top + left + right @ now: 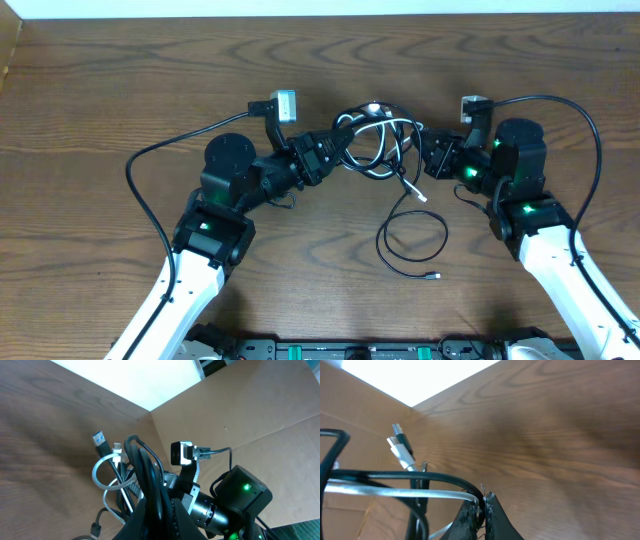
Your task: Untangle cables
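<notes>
The cables [377,135] form a knot of black cords and one white cord between my two grippers, above the table's middle. My left gripper [343,152] is shut on the knot's left side; in the left wrist view its jaws [161,510] pinch black cords, with a white loop [100,476] and a blue-tipped plug [99,439] beyond. My right gripper [426,152] is shut on the knot's right side; in the right wrist view its fingertips [483,501] clamp a black cord where the white cord [395,492] bends past. Two plug ends [401,446] hang further off.
A loose black cable loop [411,238] trails from the knot toward the front, ending in a small plug [432,276]. A white plug end [420,195] dangles below the knot. Thick black arm wires [150,195] arc at both sides. Cardboard walls [240,415] border the wooden table.
</notes>
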You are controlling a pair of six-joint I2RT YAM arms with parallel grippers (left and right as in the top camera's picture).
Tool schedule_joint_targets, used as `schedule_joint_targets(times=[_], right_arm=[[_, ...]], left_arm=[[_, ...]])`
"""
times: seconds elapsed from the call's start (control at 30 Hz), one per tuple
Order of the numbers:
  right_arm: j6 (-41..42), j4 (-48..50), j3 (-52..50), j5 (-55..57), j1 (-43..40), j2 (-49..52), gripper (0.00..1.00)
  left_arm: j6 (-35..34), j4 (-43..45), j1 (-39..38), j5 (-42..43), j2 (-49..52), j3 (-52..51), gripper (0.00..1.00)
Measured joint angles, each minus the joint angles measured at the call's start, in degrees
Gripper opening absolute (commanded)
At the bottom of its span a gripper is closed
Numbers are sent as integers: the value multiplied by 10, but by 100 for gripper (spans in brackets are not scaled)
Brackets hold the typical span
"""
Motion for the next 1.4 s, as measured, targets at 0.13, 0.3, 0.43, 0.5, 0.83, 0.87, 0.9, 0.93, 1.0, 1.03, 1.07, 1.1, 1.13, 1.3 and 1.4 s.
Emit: schedule_joint_targets(times=[0.13, 0.3, 0.43, 0.5, 0.83, 0.87, 0.9, 0.93, 1.0, 1.03, 1.07, 1.1, 1.13, 1.3, 1.4], right_arm=[[-8, -29, 0, 45, -33, 1, 1], [-14, -45, 0, 88, -84, 1, 1], [-19, -49, 0, 89, -104, 1, 1], [-21, -51, 0, 87, -105, 1, 1], [-58, -38, 0, 5, -106, 1, 14], [-60, -37, 0, -1, -106, 1, 15], [-64, -34, 0, -9, -106, 1, 17], [-68, -33, 0, -14, -106, 1, 18], [-71, -33, 0, -19, -106, 1, 19], [-72, -32, 0, -19, -106, 1, 20], [-72, -33, 0, -19, -106, 1, 20], [-72, -31, 0, -19, -106, 1, 20], [-72, -28, 0, -19, -106, 1, 20], [-83, 32, -2, -71, -106, 2, 25], [-97, 87, -2, -135, -106, 2, 27]], left_arm=[[7, 10, 15, 0, -3, 0, 8], [11, 12, 41, -2, -4, 0, 8], [11, 12, 49, -2, -4, 0, 8], [11, 12, 49, -2, -4, 0, 8], [11, 15, 49, 23, -4, 0, 8], [11, 19, 49, 33, -4, 0, 7], [11, 27, 49, 42, -4, 0, 7], [11, 37, 49, 52, -4, 0, 8], [11, 67, 49, 78, -4, 0, 7], [11, 87, 49, 93, -4, 0, 8], [11, 105, 49, 107, -4, 0, 7], [11, 119, 49, 119, -4, 0, 7], [11, 132, 49, 133, -5, 0, 7], [11, 142, 49, 178, -6, 0, 8], [10, 142, 49, 189, -6, 0, 7]])
